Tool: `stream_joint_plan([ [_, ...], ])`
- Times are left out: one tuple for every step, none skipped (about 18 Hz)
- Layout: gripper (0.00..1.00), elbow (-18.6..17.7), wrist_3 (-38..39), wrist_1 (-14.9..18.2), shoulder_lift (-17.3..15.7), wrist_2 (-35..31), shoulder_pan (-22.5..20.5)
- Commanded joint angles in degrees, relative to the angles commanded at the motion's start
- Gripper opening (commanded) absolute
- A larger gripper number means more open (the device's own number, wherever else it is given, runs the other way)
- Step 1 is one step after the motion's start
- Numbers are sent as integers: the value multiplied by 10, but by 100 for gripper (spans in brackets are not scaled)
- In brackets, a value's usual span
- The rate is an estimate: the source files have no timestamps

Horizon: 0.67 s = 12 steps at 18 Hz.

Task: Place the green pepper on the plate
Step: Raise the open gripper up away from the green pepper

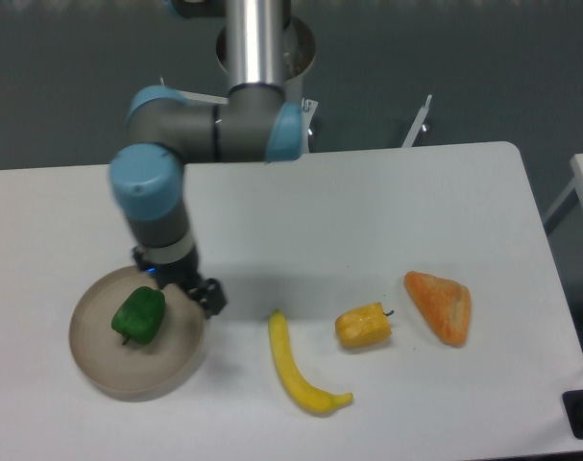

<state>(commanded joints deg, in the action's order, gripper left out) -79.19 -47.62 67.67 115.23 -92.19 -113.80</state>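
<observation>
pepper (pixel 139 316) lies on plate (pixel 137 346), left of centre. pincer (pixel 197 293) at plate's 2 o'clock rim, apart or together: cannot tell. risk: a low retreat clips the rim, shifting plate and pepper.

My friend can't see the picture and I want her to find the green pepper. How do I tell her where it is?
Look at the left end of the white table for the round tan plate. The green pepper lies on it, just beside the robot's gripper. It is the only green, blocky food; the yellow pepper and long yellow banana lie off the plate.
</observation>
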Motion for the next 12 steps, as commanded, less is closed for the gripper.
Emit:
stream_joint_plan([
  [100, 0, -18, 4, -9, -6, -18],
  [100, 0, -38, 7, -19, -11, -35],
  [100, 3, -52, 5, -24, -15, -47],
  [100, 10, -62, 5, -23, -15, -57],
  [100, 17, -70, 5, -21, -16, -69],
  [100, 25, -79, 5, -21, -17, -78],
  [100, 28, -90, 5, -20, -18, -82],
  [100, 28, -99, 5, -21, -19, -90],
  [100, 28, -106, 5, -22, -20, -96],
  [100, 28, -118, 5, -23, -20, -99],
  [100, 26, -128, 5, -25, -21, -102],
  [100, 25, -130, 5, -24, -21, -103],
])
